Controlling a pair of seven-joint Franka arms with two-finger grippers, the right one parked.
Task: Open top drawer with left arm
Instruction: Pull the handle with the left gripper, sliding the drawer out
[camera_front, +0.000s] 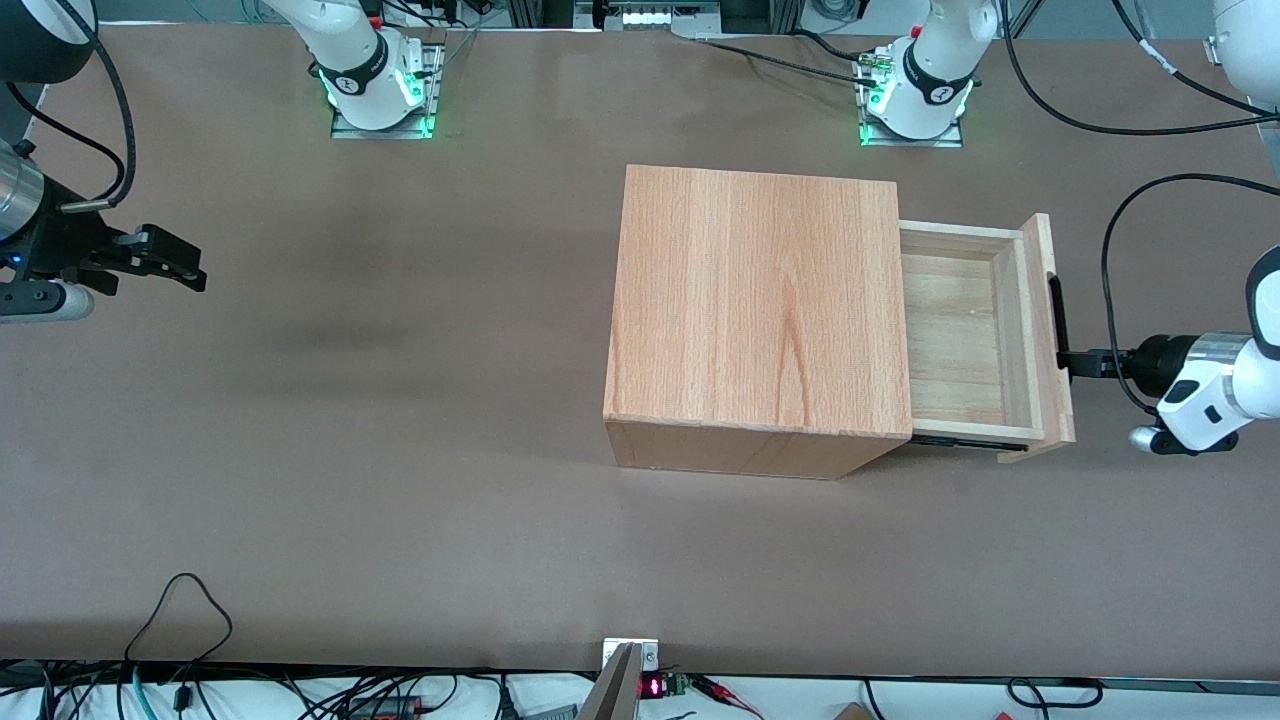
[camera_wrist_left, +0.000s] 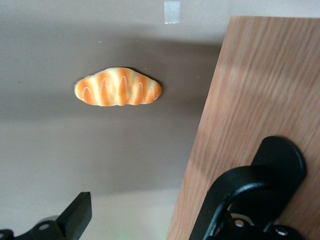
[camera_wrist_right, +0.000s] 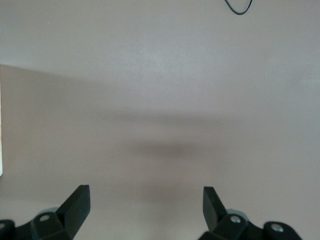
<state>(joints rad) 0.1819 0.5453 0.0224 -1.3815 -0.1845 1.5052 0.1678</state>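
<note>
The top drawer (camera_front: 960, 330) already stands well out of the box (camera_front: 750, 300), toward the working arm's end of the worktop (camera_front: 400, 450), with much of its pale plank floor showing. I judge the pull to be in its late stretch, not yet at full travel.

The left arm (camera_front: 1210, 390) reaches steeply down. Its gripper (camera_front: 1085, 362) is right at the handle (camera_front: 1057, 325), at the end nearer the front camera. In the wrist view the gripper (camera_wrist_left: 150, 197) is spread wide. One finger (camera_wrist_left: 75, 215) hangs over bare worktop and the other lies against the handle (camera_wrist_left: 282, 155), so it is hooked there, not clamped.

Next I would draw straight out along the runners, keeping that finger seated so it does not slide off the end of the bar. I would stop once the drawer meets its limit, so the box is not dragged along.

The box is light wood with a smooth flat top and a long reddish grain. The drawer is paler inside and shallow, with thin walls. Its front panel (camera_wrist_left: 250, 100) is thick, and the handle on it is a long, rounded black bar. The worktop is matte brown.

The wrist view also shows a glossy, ridged croissant (camera_wrist_left: 118, 87) on the worktop beside the panel. I cannot find it from the front.
</note>
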